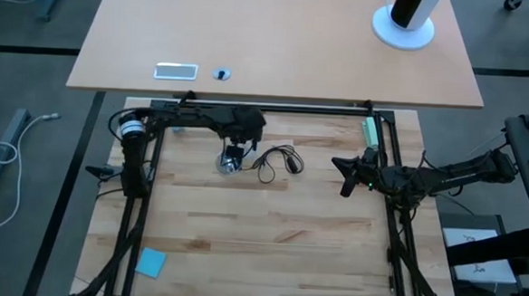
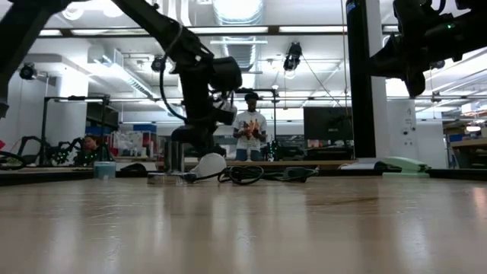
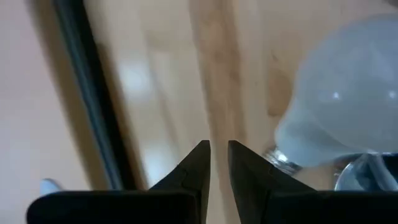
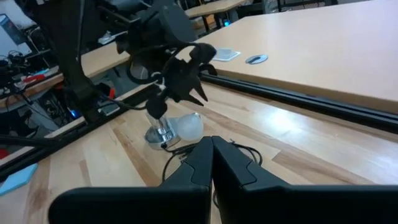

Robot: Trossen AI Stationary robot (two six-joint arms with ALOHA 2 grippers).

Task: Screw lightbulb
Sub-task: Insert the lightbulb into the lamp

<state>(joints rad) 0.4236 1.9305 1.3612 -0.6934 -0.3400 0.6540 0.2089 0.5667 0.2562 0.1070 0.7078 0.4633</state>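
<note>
Left wrist view shows the left gripper [image 3: 218, 163] nearly closed on nothing beside the bulb [image 3: 348, 112], light, slippery, fragile; grip its widest part gently.

From above, my left gripper [image 1: 234, 155] covers the bulb almost wholly. My left wrist camera cuts the bulb [image 3: 348, 112] off at the frame's edge, and its base [image 3: 283, 160] sits half behind my own finger (everything there is blurred). At table height, the socket [image 2: 163, 178] is too small to make out.
</note>
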